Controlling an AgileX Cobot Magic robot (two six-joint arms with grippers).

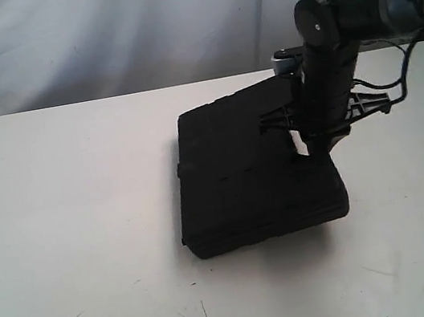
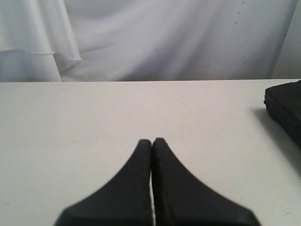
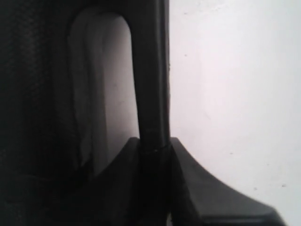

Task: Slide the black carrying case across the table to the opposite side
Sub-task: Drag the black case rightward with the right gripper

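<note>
Right fingers pinch case handle; left fingers closed, empty, case well apart.

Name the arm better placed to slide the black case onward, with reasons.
Right. The right gripper is closed on the handle bar of the case, ready to drag it. The left gripper is shut over bare table, apart from the case.

The right arm hides part of the case, which the left wrist view cuts off.
</note>
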